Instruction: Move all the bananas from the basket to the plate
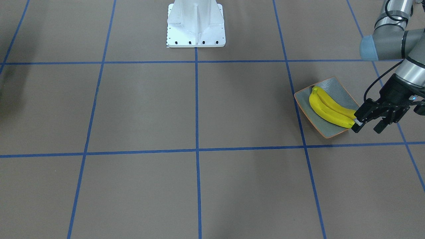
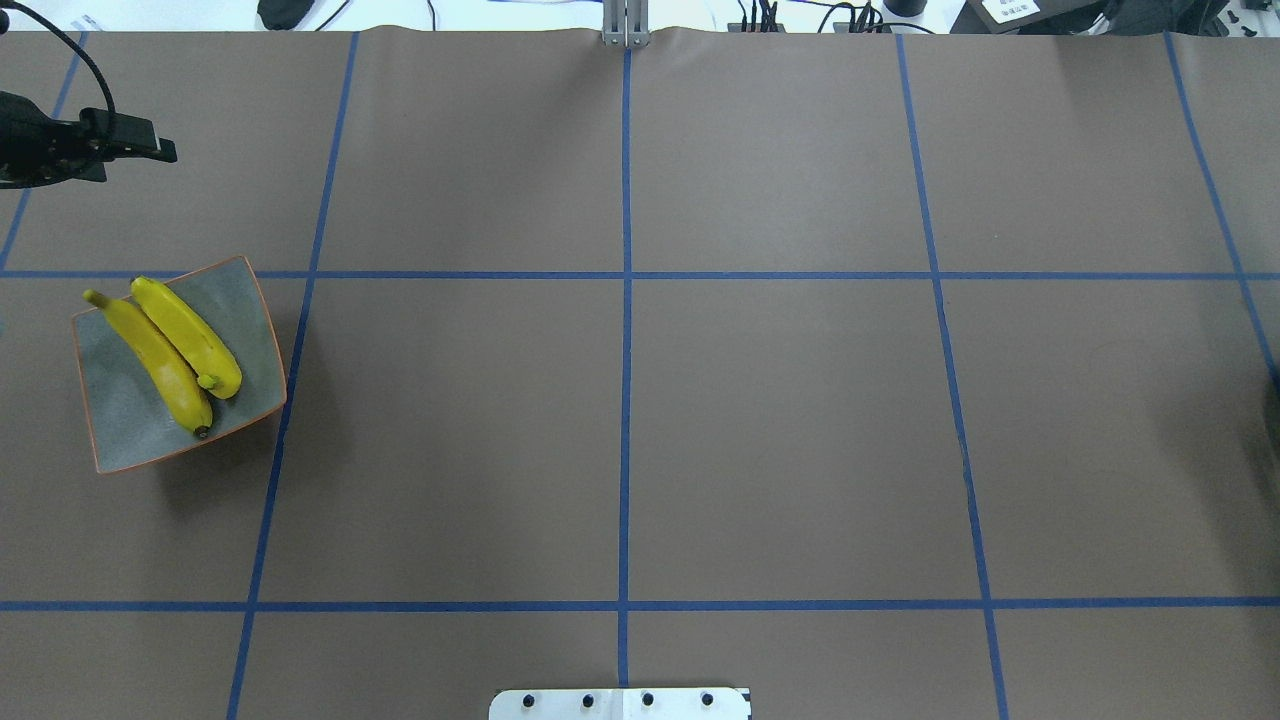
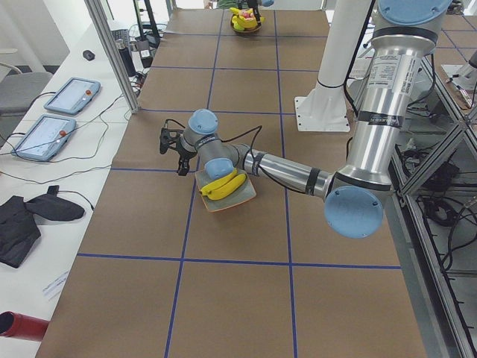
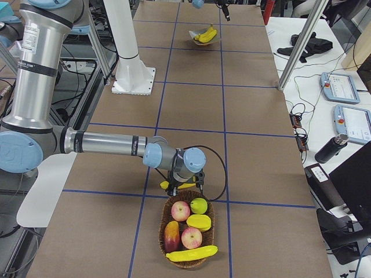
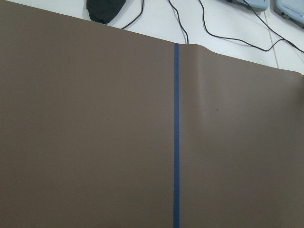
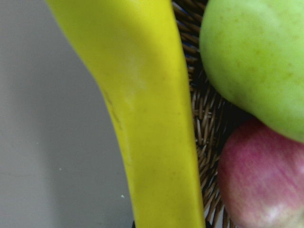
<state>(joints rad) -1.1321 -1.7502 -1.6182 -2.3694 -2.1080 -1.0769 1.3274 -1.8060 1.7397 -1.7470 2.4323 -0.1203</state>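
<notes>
Two bananas [image 1: 328, 108] are laid side by side, lengthwise, on the plate [image 1: 337, 87], which is set near the table's end on the robot's left. The left gripper [image 1: 368, 127] is held off the end of the plate that faces the operators. Its fingers are spread well apart and nothing is gripped between them. In the overhead view it is seen clear of the plate, so it appears to be raised above the table [image 2: 780, 440] rather than touching the fruit.

At the opposite end of the table, a third banana [image 6: 152, 123] is found directly under the right gripper [image 4: 184, 176], at the rim of the basket [image 6: 202, 118], partly over the wicker and partly over the table. It is clamped. A fourth banana [image 4: 192, 253] is laid across the basket's opposite edge.

The bananas are bright yellow, curved and glossy, with small dark tips. The plate is a shallow rectangle, matte grey-blue, edged with a thin orange-brown rim and turned up at the sides. The basket is oval and woven of brown wicker. A smooth green apple [image 6: 256, 61] and a red apple [image 6: 256, 180] are packed in it just beside the third banana. The table is covered in a matte brown sheet crossed by blue tape lines.
</notes>
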